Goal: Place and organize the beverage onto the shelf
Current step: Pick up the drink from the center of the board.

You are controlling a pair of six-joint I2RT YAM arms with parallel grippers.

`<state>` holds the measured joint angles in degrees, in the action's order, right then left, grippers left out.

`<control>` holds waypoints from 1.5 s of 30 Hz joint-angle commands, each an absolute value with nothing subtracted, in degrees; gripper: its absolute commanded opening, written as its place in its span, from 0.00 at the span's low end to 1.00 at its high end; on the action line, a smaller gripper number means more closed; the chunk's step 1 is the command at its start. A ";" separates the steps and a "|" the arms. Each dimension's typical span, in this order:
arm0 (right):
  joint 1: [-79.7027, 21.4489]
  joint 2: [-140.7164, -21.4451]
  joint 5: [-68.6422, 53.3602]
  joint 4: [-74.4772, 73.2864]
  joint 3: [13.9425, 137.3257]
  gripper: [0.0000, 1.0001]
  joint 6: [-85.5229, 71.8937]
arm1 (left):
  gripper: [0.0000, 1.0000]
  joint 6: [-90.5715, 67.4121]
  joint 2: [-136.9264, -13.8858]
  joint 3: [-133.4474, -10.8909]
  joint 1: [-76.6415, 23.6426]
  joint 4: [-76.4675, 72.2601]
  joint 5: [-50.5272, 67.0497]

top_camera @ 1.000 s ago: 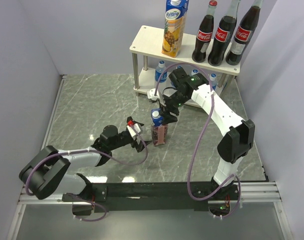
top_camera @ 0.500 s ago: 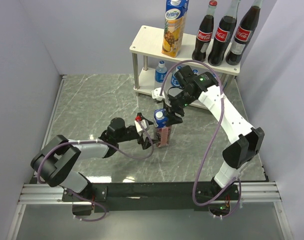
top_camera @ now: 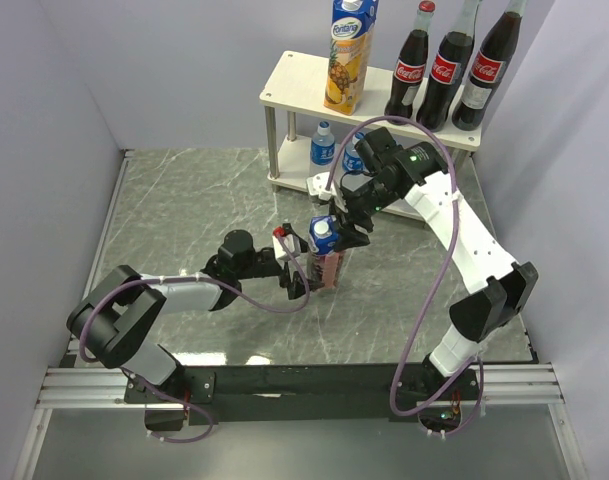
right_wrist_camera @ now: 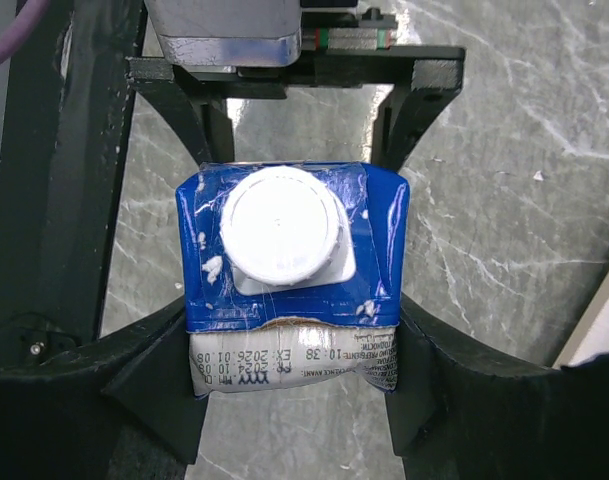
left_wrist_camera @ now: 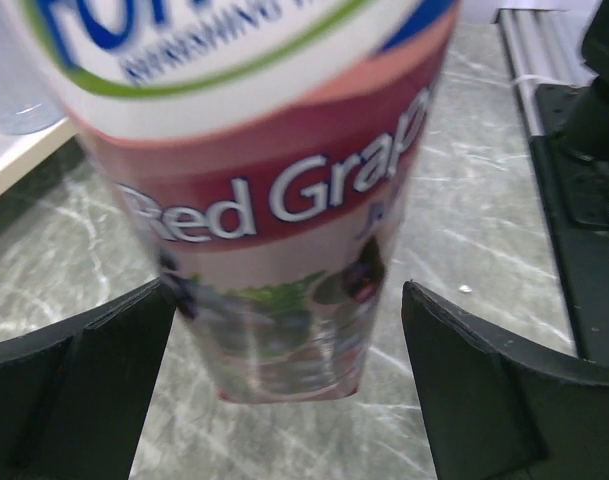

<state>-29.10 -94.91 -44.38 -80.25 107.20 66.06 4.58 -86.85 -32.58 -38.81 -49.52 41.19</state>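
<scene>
My right tool (right_wrist_camera: pixel 292 365) is clamped on the top of the red grape juice carton (left_wrist_camera: pixel 284 210), which I hold up clear of the desk (top_camera: pixel 184 200). My left tool (left_wrist_camera: pixel 284 345) is wide apart around its bottom. Next I should lift it up onto the shelf (top_camera: pixel 294 85).

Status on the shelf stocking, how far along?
Done: pineapple carton and three Coke bottles on the top tier of the shelf; water bottles below, count unclear. In hand: right jaws clamp the top of the grape carton, left jaws open around its base. Left: shelve it.
</scene>
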 commanded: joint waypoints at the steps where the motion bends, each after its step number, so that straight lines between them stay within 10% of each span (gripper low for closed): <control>1: -29.53 -87.54 -53.44 -76.46 113.64 0.00 65.48 | 0.99 2.46 -87.01 -35.50 -39.02 -51.25 46.06; 16: -29.44 -87.01 -55.02 -76.38 113.82 0.00 64.42 | 0.94 6.94 -85.61 -39.90 -41.22 -42.01 40.00; 28: -29.27 -86.05 -53.35 -72.25 113.38 0.00 59.95 | 0.56 5.98 -82.80 -41.13 -41.31 -38.58 39.38; 45: -27.16 -81.57 -50.28 -55.38 109.16 0.59 40.27 | 0.50 3.34 -75.68 -41.13 -41.92 -35.60 36.74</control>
<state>-29.12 -88.25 -47.92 -73.19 106.94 51.37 3.07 -78.83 -39.16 -41.71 -34.37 39.64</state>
